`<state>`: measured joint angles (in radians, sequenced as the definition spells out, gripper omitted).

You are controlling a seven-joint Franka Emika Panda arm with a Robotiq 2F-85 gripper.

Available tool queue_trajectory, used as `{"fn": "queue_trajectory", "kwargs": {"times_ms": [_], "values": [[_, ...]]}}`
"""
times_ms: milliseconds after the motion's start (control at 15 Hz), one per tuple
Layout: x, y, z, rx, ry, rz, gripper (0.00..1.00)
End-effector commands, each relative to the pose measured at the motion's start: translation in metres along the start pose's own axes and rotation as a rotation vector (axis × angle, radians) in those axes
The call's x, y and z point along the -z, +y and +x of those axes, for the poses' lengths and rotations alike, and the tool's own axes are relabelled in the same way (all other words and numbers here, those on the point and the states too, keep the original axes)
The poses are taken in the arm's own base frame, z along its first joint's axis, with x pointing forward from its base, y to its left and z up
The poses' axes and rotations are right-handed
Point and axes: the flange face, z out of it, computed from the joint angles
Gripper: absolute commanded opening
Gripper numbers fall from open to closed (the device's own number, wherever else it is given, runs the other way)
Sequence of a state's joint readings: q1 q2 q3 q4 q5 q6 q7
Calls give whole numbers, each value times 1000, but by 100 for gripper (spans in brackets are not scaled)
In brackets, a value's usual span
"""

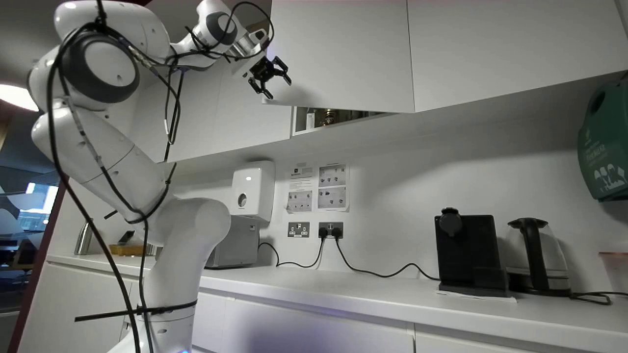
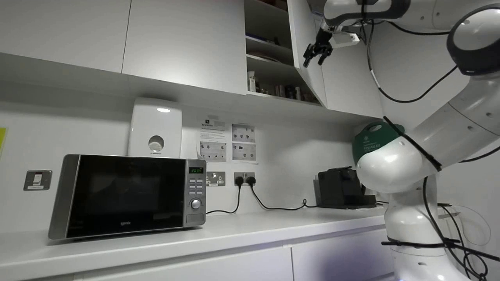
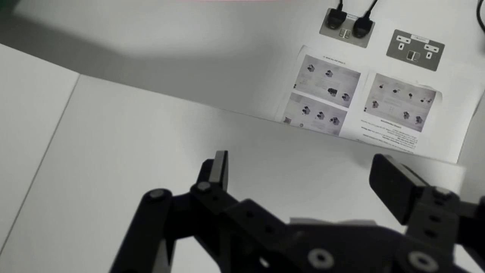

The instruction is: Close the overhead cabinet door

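The overhead cabinet door (image 1: 348, 54) is a flat white panel that stands partly open; it is hinged at its right edge in an exterior view. Its outer face also fills much of the wrist view (image 3: 132, 151). In an exterior view the door (image 2: 300, 27) is seen almost edge-on beside the open cabinet, whose shelves hold small jars (image 2: 289, 91). My gripper (image 1: 278, 88) is in front of the door's outer face, near its free lower corner; it also shows in an exterior view (image 2: 313, 63). In the wrist view the gripper (image 3: 303, 174) is open with nothing between its fingers. Whether it touches the door is unclear.
A wider white cabinet panel (image 1: 505, 44) adjoins the door. Below are a paper dispenser (image 2: 155, 128), a microwave (image 2: 129, 195), a black coffee machine (image 1: 468, 255) and a kettle (image 1: 539, 260) on the counter. A green first aid box (image 1: 606, 147) hangs on the wall. Loose cables run along my arm.
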<state>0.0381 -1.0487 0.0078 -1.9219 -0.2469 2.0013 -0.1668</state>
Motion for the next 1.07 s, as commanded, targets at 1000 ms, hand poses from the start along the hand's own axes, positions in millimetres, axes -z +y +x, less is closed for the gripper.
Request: {"fn": "queue_trajectory", "kwargs": {"times_ms": [1000], "values": [[-204,-111,172,302,-188,118,100]]}}
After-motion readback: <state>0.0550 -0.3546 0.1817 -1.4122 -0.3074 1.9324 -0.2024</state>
